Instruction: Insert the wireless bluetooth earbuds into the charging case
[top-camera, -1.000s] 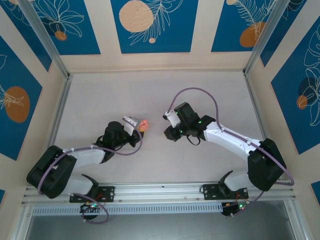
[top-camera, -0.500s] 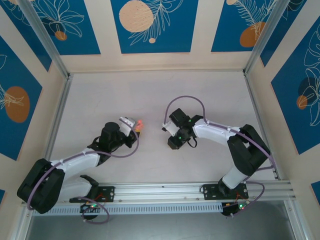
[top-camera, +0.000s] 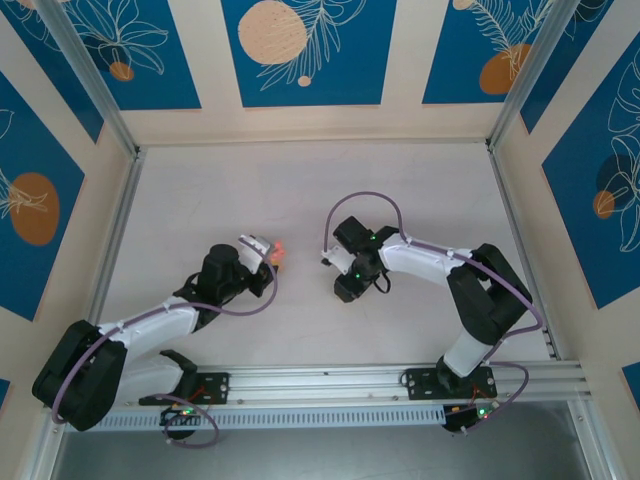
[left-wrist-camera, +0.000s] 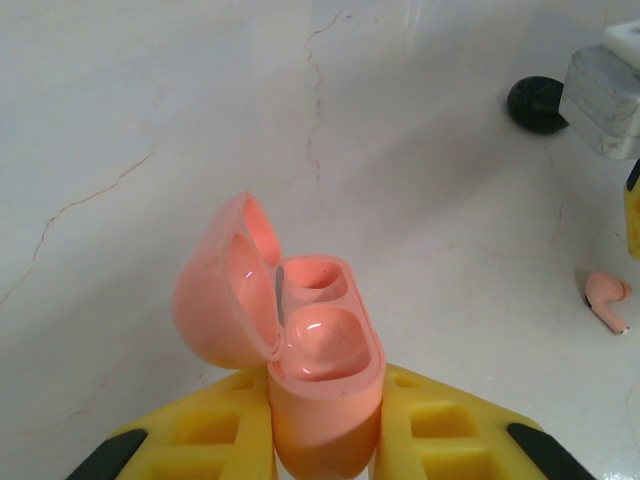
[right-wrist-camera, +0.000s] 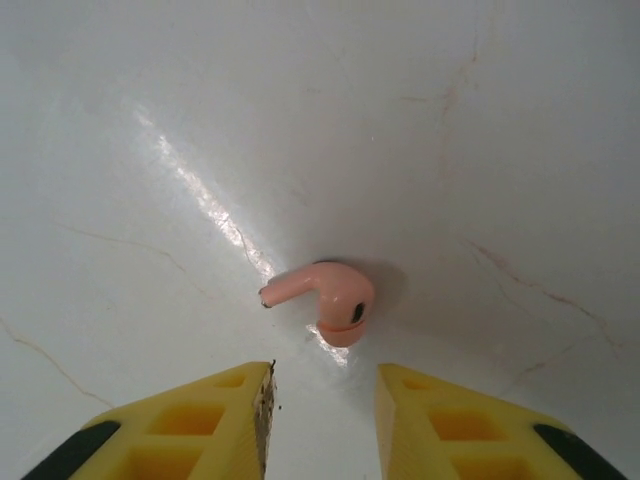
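Pink earbud (right-wrist-camera: 325, 300): lies loose on the table (right-wrist-camera: 150, 100) right of the open charging case (left-wrist-camera: 320, 350) clamped in the left gripper (left-wrist-camera: 325, 388), right gripper (right-wrist-camera: 323, 372) freshly swung in with jaws now parted just short of it, so looks like pickup time.

**Pale table, one small thing down**

Here's the table (top-camera: 300, 190), a pale, glossy top with thin brownish veins running across it. Lying right on it is one pink earbud (right-wrist-camera: 325, 298), on its side, stem out to the left in the right wrist view.
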